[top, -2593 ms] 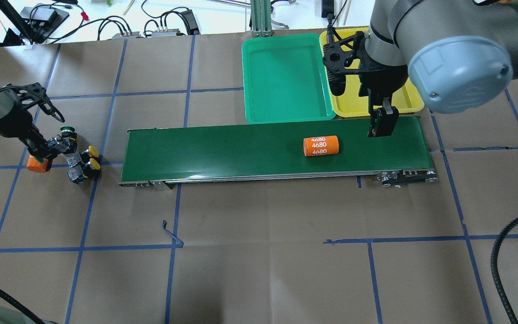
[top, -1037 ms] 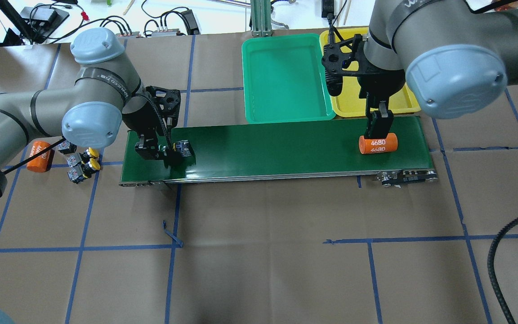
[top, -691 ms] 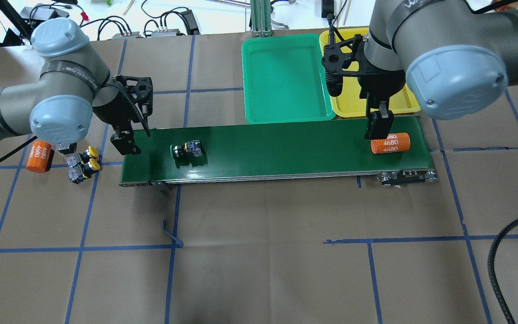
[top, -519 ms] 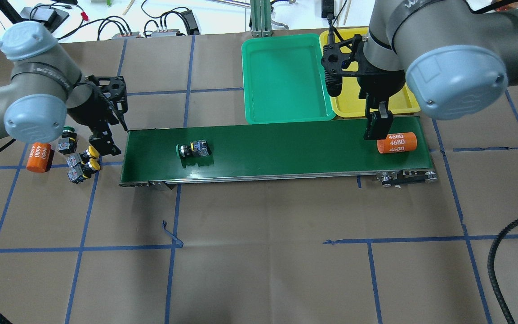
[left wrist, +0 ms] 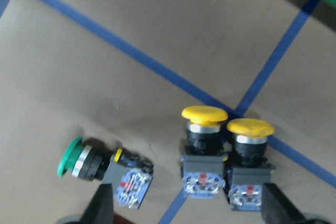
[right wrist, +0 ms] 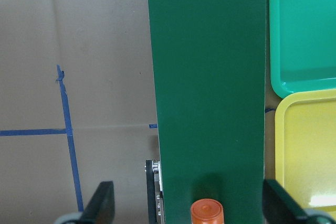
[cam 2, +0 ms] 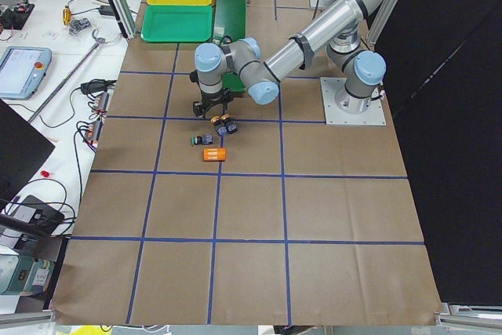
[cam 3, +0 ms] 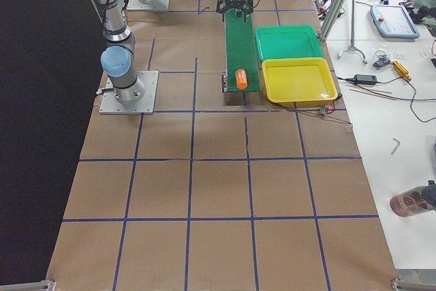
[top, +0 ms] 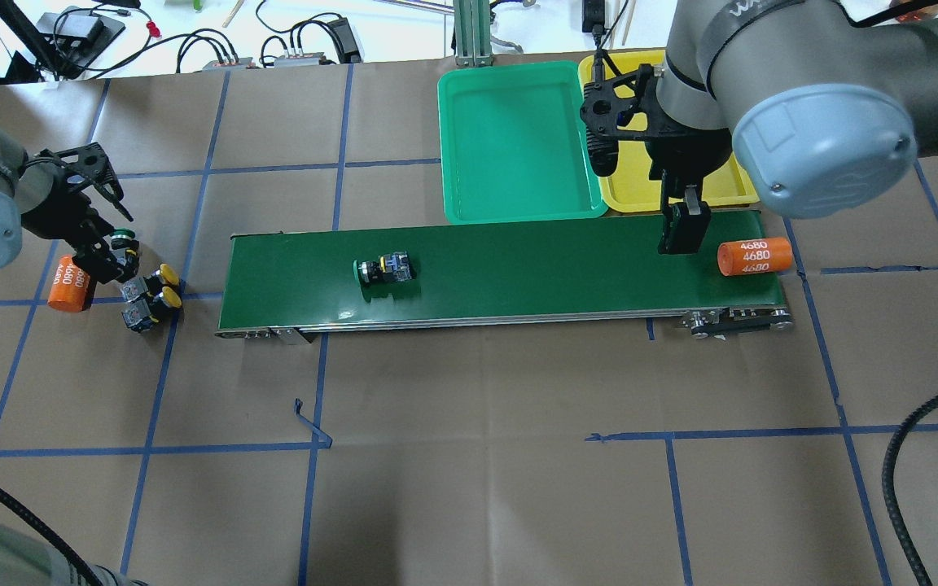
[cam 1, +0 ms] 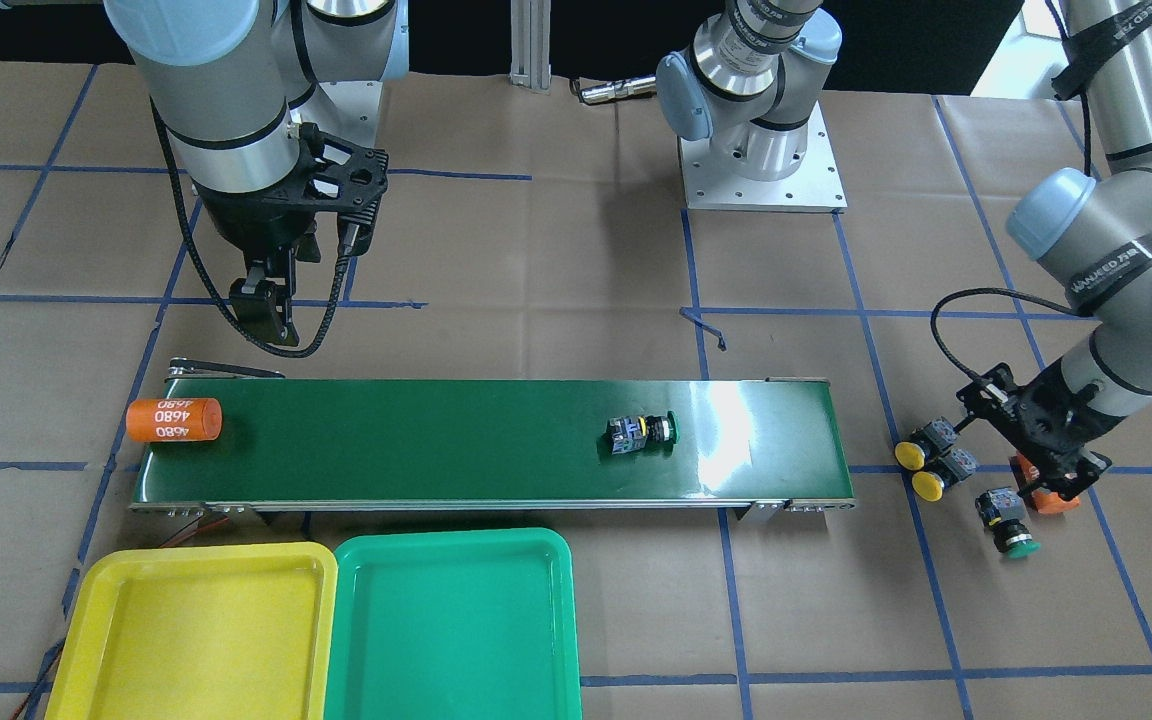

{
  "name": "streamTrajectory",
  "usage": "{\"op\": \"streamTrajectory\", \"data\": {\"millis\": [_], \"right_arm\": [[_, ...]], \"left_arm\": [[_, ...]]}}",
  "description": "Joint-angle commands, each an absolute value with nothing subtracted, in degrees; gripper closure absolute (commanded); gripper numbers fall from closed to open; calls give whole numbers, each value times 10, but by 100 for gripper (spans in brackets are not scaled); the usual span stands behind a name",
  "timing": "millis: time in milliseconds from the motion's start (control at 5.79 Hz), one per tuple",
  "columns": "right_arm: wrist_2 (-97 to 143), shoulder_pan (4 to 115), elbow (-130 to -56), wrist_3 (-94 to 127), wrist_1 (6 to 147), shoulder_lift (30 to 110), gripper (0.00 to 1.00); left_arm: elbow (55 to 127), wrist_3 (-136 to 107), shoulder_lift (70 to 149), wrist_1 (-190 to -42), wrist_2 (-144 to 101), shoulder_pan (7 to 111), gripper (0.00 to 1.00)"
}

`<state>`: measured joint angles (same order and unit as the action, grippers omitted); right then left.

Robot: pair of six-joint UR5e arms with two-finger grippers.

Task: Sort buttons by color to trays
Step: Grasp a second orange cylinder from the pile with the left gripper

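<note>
One green button point(top: 385, 268) lies on its side on the conveyor belt point(top: 518, 268), left of the middle; it also shows in the front view point(cam 1: 641, 433). Another green button point(top: 121, 241) and two yellow buttons point(top: 163, 275) point(top: 163, 299) lie on the table left of the belt. My left gripper point(top: 107, 256) hovers over them, open and empty; its fingers point(left wrist: 100, 208) stand wide apart. My right gripper point(top: 683, 232) hangs open and empty over the belt's right end. The green tray point(top: 518, 138) and yellow tray point(top: 640, 191) are behind the belt, both empty.
An orange "4680" cylinder point(top: 754, 256) lies at the belt's right end, just right of my right gripper. Another orange cylinder point(top: 68, 283) lies on the table beside the button pile, under my left wrist. Cables and gear lie beyond the table's far edge.
My left gripper put a green button on the belt, let go and swung back left over the pile. The button and the orange cylinder have ridden right along the belt.
</note>
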<state>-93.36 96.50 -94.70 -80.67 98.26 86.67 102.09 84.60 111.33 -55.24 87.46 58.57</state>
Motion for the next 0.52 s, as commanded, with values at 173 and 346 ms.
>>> {"op": "streamTrajectory", "data": {"millis": [173,346], "right_arm": [[-929,965,-947,-810,983,864,0],[-929,965,-947,-810,983,863,0]], "left_arm": [[998,640,1147,-537,870,514,2],[972,639,1173,-537,878,513,2]]}}
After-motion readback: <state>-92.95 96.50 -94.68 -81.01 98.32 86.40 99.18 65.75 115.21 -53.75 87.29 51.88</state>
